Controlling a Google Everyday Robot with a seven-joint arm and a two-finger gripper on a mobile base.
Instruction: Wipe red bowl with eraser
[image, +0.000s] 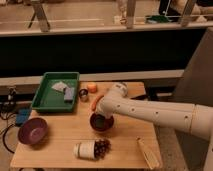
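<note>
The claw (102, 113) hangs low over the red bowl (100, 127), which sits mid-worktop (65, 125) in the lower middle of the frame, and seems to dip inside it. I cannot tell its grip, and the eraser does not show, perhaps hidden beneath. Wiping looks begun at most, and finishing it remains.

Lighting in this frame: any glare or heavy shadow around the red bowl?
Camera view: warm, fairly dim, even light on the table, with no glare spots there. Camera view: the red bowl reads dark inside under the arm, with the gripper down over the bowl. Camera view: the band behind the table is near black; the floor beyond is brightest.
</note>
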